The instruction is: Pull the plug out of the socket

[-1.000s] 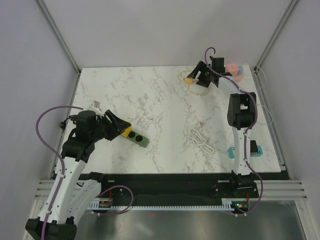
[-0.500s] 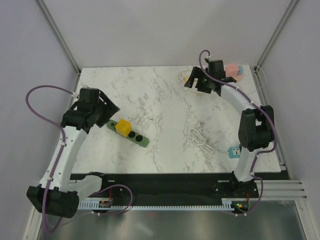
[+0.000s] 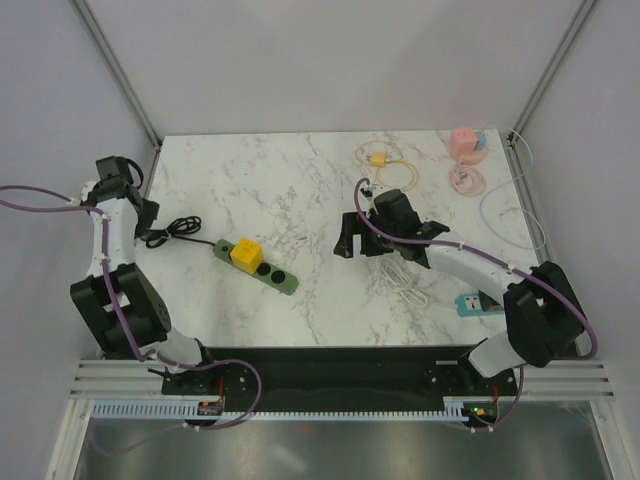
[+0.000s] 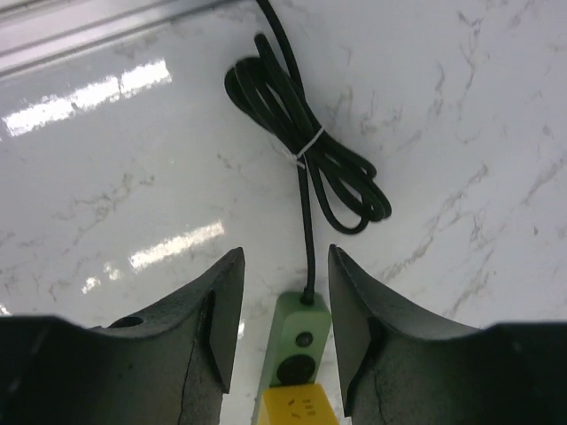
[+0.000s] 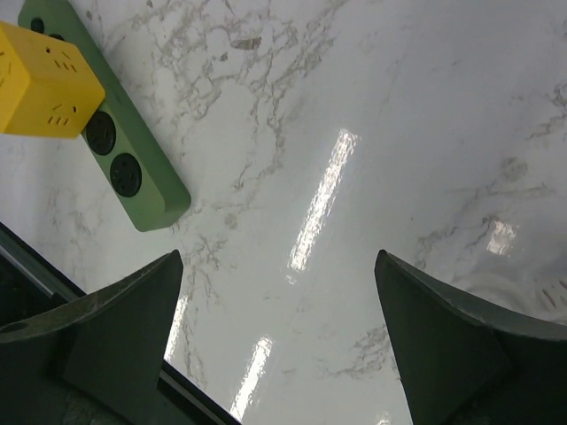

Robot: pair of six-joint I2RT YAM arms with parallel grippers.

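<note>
A green power strip lies on the marble table, left of centre, with a yellow plug seated in it. Its black cord coils to the left. My left gripper is open and empty at the far left, above the cord. In the left wrist view its fingers frame the strip's cord end, the plug and the coil from above without touching. My right gripper is wide open and empty, right of the strip. Its wrist view shows the strip and plug at upper left.
A white cable lies under the right arm. A teal socket block sits near the right front edge. A small yellow plug with looped cable and a pink block sit at the back right. Metal frame posts stand at the back corners.
My left arm has pulled back from the strip to the far left edge. My right arm has swung from the back right to mid-table, near the strip. The plug stays seated.
</note>
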